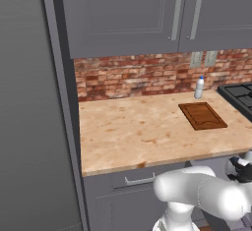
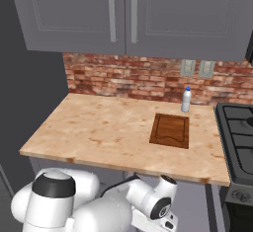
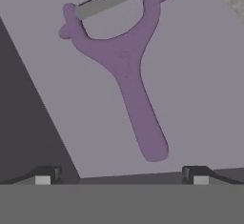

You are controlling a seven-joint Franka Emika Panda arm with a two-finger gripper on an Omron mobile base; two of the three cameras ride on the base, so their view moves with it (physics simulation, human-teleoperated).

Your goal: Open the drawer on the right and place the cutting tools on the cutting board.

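In the hand view a cutting tool, a lilac-purple Y-shaped peeler (image 3: 128,70) with a grey blade across its fork, lies flat on the plain grey floor of the open drawer (image 3: 200,75). My gripper (image 3: 121,178) hovers just above the handle's end, open, its two dark fingertips (image 3: 44,175) spread wide with nothing between them. The dark reddish-brown cutting board (image 1: 203,115) (image 2: 170,130) lies bare on the pale wooden countertop (image 1: 133,131), right of centre. My arm reaches down below the counter's front edge.
A small white bottle (image 1: 199,87) (image 2: 186,100) stands against the brick wall behind the board. A black stove (image 2: 237,137) adjoins the counter on the right. A smaller grey drawer front with a silver handle (image 1: 139,180) sits shut under the counter. Grey cabinets hang overhead.
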